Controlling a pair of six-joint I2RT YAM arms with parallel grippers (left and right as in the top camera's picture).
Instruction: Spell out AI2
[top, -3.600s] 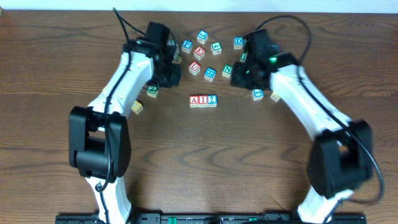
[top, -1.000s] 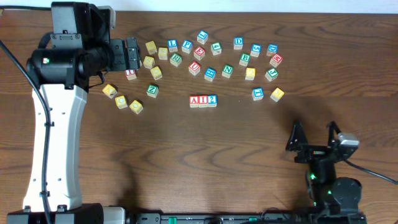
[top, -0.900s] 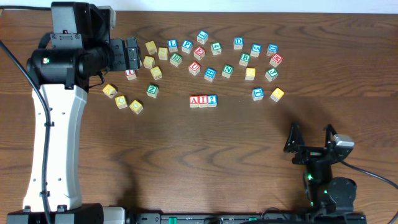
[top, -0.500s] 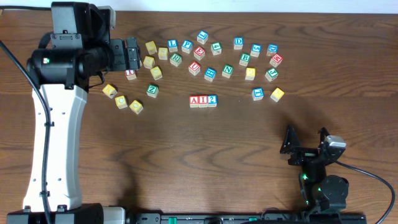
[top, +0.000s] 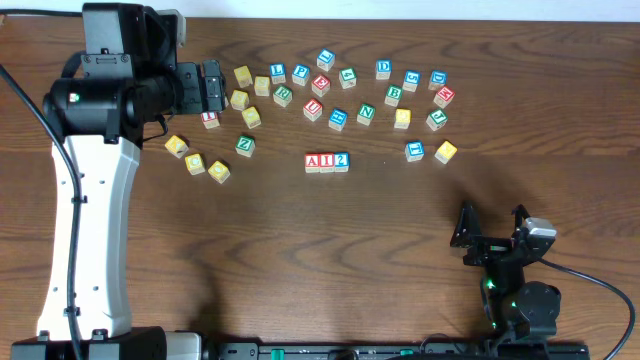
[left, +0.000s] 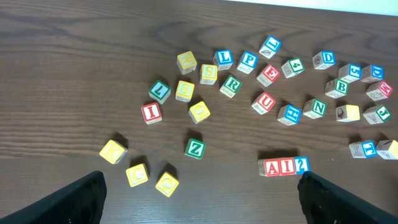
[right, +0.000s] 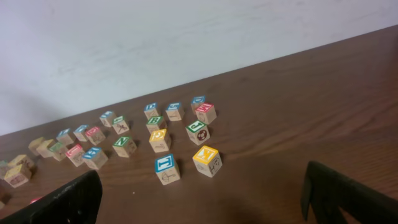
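Observation:
Three blocks stand side by side in a row at the table's middle: a red A (top: 314, 161), a red I (top: 327, 161) and a blue 2 (top: 341, 160), touching and reading AI2. In the left wrist view the same row (left: 284, 166) lies at lower right. My left gripper (top: 212, 88) hovers open over the far-left blocks, well away from the row, with nothing between its fingers (left: 74, 199). Low at the front right, my right gripper (top: 492, 228) is open and empty, its fingers (right: 342, 193) framing bare wood.
Several loose letter blocks arc across the far side (top: 320, 85). Three yellow ones (top: 195, 162) sit at left. A blue block (top: 415, 151) and a yellow block (top: 446, 151) lie at right, also in the right wrist view (right: 166, 168). A white wall (right: 186, 37) backs the table.
Both arms have pulled away from the blocks since the oldest frame. Over the last second the right gripper slid slightly to the left; the left arm and the AI2 row stayed put.

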